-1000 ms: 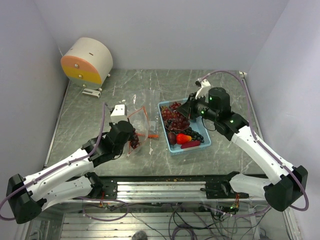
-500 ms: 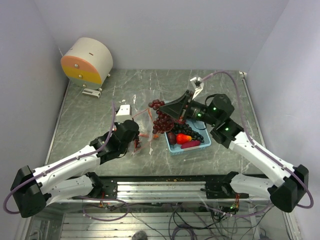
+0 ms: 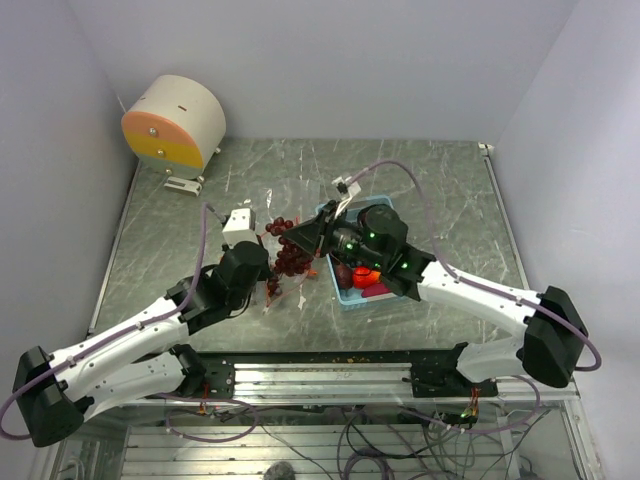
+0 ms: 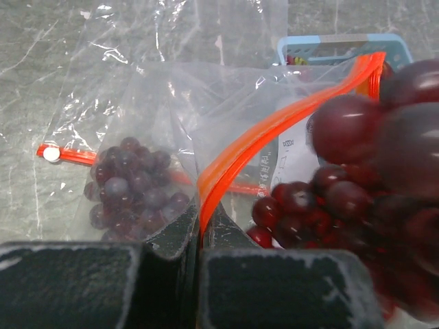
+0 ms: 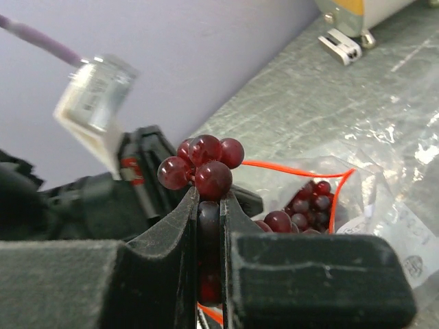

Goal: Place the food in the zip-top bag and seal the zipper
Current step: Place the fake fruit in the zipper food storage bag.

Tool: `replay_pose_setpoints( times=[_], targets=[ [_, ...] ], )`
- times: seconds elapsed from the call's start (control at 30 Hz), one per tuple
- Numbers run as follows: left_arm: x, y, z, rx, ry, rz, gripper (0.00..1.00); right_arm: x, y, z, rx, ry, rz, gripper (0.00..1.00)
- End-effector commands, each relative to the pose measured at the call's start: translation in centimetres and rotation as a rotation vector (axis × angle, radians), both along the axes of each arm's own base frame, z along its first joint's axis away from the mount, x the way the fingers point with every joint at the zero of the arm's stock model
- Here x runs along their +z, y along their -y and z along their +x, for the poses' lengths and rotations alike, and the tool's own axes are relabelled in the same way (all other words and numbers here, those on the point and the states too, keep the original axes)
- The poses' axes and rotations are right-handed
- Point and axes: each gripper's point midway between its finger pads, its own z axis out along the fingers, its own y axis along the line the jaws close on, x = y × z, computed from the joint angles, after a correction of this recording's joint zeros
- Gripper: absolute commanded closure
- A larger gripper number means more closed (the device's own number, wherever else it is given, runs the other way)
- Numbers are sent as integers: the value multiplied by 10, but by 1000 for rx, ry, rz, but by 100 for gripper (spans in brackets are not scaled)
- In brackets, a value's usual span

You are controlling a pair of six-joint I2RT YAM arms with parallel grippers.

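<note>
- Left gripper point(image 4: 200, 257): jaws pressed together, pinching the thin orange-red zipper strip point(image 4: 274, 125) on the near lip of the clear, crinkly zip-top bag point(image 4: 158, 89).
- Pinched lip raised off the grey-green marbled table point(image 3: 180, 230), with the bag's mouth gaping toward the right arm.
- Right gripper point(image 5: 208, 209): jaws clamped on a dark red cluster of grape-like berries point(image 5: 202, 164), which bulge above the fingertips.
- Reached across from the tray side; cluster held in the air just at the bag's mouth, over the raised zipper in the top view.
- Same cluster large and blurred at the right edge of the left wrist view, close beside the orange-red strip. Past the lip or not: cannot tell.
- Already inside the bag: a second bunch of dark purplish berries point(image 4: 134, 185), lying low behind the plastic, left of the pinched lip.
- Another length of orange-red strip flat on the table beyond that bunch, with a small white bead point(image 4: 51, 153) at its left end.
- Light blue rectangular tray point(image 3: 350, 299) just right of the bag, partly hidden under the right arm.
- In the tray: a bright orange-red round fruit point(image 3: 365, 277), a darker red round fruit beside it and a magenta piece at the near edge.
- White drum with an orange and yellow face point(image 3: 175, 120) at the far left corner of the table, well apart from the bag.
</note>
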Motion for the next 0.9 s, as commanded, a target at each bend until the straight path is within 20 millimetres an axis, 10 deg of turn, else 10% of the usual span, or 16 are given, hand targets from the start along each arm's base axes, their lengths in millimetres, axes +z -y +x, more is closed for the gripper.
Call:
replay_pose_setpoints(
  times=[0.0, 0.4, 0.7, 0.87],
  targets=[
    [17, 7, -5, -38, 6, -64, 93, -14, 1, 22, -144, 52, -56, 100],
    [19, 1, -6, -22, 8, -37, 93, -54, -5, 10, -320, 133, -319, 98],
    [20, 2, -4, -22, 9, -34, 93, -49, 13, 8, -342, 138, -401, 36],
    [18, 2, -4, -22, 7, -29, 93, -17, 42, 3, -404, 150, -329, 30]
  ],
)
